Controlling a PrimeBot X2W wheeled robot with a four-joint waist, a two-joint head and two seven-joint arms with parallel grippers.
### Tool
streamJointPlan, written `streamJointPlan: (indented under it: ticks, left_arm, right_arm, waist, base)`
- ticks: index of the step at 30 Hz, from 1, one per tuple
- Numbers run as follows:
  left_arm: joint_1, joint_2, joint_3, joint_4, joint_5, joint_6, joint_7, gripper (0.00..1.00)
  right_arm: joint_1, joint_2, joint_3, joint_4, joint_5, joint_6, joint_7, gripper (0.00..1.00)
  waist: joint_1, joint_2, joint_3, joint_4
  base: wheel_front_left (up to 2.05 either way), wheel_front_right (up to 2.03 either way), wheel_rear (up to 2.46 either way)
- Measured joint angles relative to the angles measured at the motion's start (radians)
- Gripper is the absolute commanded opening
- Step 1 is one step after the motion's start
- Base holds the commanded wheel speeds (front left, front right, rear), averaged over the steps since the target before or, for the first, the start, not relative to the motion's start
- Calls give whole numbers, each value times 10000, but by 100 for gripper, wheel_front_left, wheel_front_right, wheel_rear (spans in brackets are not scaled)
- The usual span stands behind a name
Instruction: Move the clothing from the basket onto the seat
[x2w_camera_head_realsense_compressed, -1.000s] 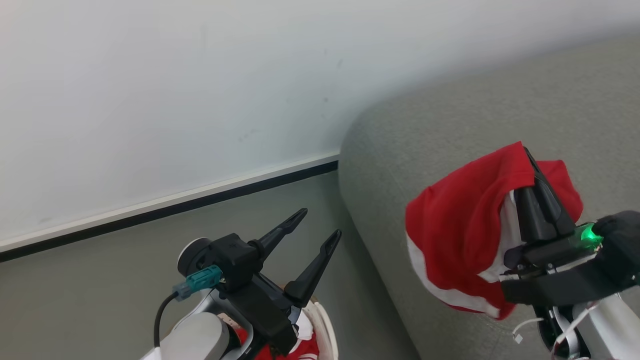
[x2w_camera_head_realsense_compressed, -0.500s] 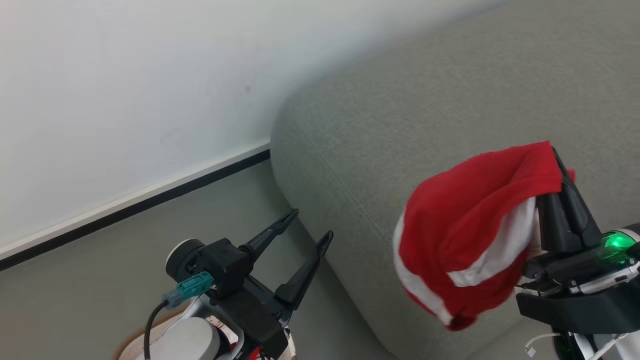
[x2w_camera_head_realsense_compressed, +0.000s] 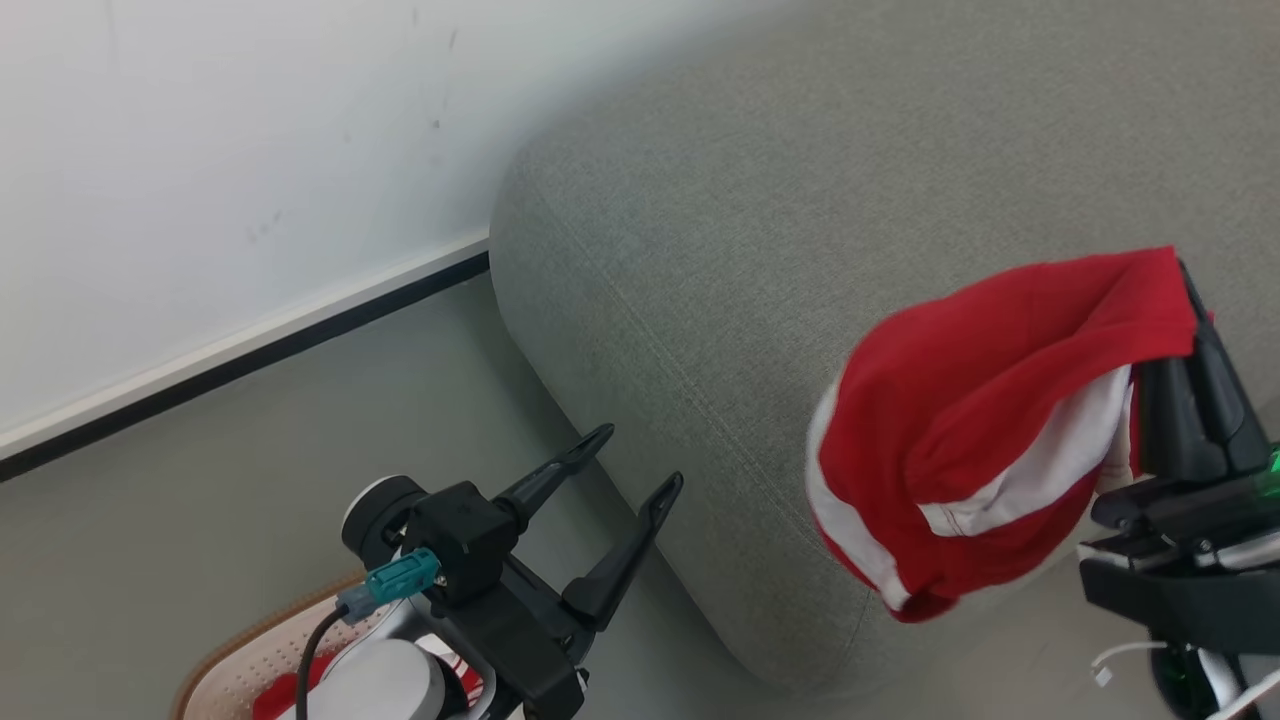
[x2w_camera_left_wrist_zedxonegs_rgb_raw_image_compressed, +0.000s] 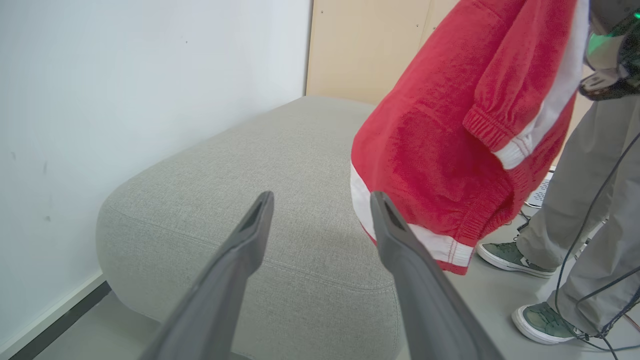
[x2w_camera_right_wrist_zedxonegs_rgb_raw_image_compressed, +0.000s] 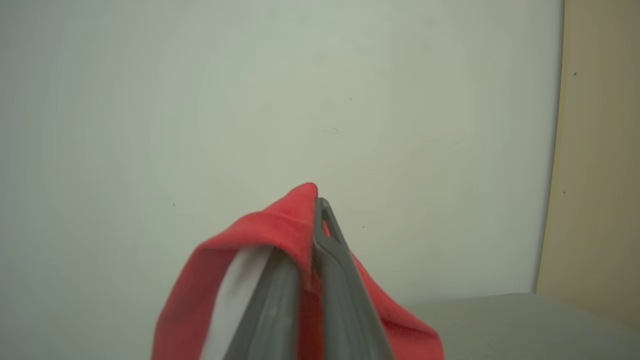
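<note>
Right gripper is pinched tight on the clothing, its two dark fingers pressed together with a fold of red fabric caught between them near the tips. The right wrist view shows it plainly: red cloth draped over both sides of the closed fingers. The garment hangs down and out to that gripper's left, white stripes along the hem. The seat lies under and beyond that hand, a rounded grey corner; whether the lowest hem brushes the cushion edge is hard to judge from here.

Left gripper stands wide apart and grips nothing, fingers aimed at the seat's near corner. From its wrist, the hanging garment is just off its right finger.

Behind that left hand, the basket shows a strip of brown rim and perforated wall, with some red inside. A person's grey trouser legs and green shoes stand beyond the garment.
</note>
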Motion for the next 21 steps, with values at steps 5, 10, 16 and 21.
streamJointPlan:
  ticks: [5,10,16,21]
  left_arm:
    - [1,211,-102,-391,50,-73,150,100]
    - [5,698,-40,-851,65,-73,278,100]
    - [8,1453,144,-1605,136,-88,451,100]
    - [8,1944,284,-2136,136,-176,529,100]
  right_arm:
    - [-454,-211,-334,416,236,230,-2,0]
    - [-1111,-337,-667,1049,539,435,0,0]
    - [-2117,-426,-817,2008,922,700,4,0]
    - [-2854,-537,-976,2577,984,769,178,0]
  waist:
    - [0,0,316,126]
    - [1,0,743,319]
    - [1,1,1544,638]
    - [2,1,2191,878]
  base:
    - [0,0,0]
    - [0,0,0]
    - [0,0,0]
    - [0,0,0]
